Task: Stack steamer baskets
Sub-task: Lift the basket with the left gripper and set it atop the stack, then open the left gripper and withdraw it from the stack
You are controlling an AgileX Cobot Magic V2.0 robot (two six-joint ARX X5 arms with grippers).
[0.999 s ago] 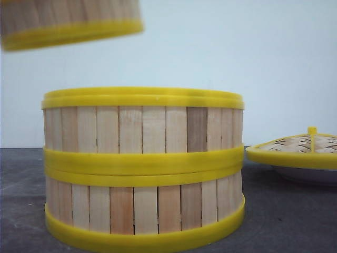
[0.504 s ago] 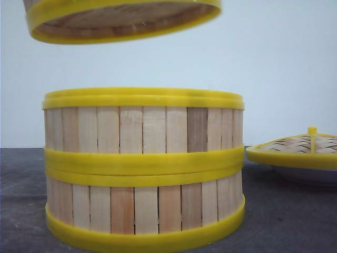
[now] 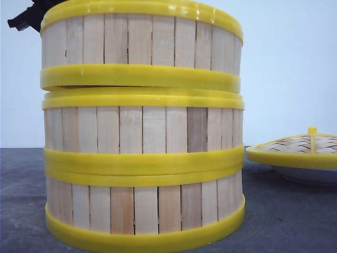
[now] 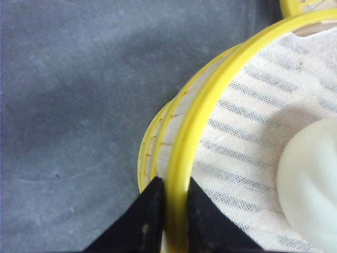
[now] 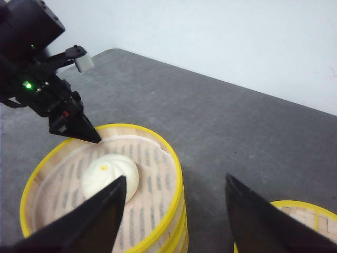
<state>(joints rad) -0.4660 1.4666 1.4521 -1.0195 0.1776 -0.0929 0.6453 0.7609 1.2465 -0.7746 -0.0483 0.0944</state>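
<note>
Three steamer baskets stand in one stack in the front view. The top basket [image 3: 142,45] sits slightly tilted on the middle basket [image 3: 142,129], with a thin gap on the left. The bottom basket [image 3: 142,208] stands on the table. My left gripper [image 4: 172,185] is shut on the top basket's yellow rim [image 4: 210,100], one finger inside and one outside. It also shows as a black shape [image 3: 29,15] at the stack's upper left. Inside lie a striped cloth and a white bun [image 5: 110,176]. My right gripper [image 5: 176,211] hangs open above the stack's side, holding nothing.
A domed woven lid [image 3: 300,146] with a yellow rim and knob rests on a white plate [image 3: 310,175] to the right of the stack; its edge [image 5: 297,211] shows in the right wrist view. Dark grey table [image 5: 221,121] lies around, with a white wall behind.
The top basket has come in from the upper left and dropped from well above the stack down onto the middle basket. The two lower baskets and the lid have not moved.
</note>
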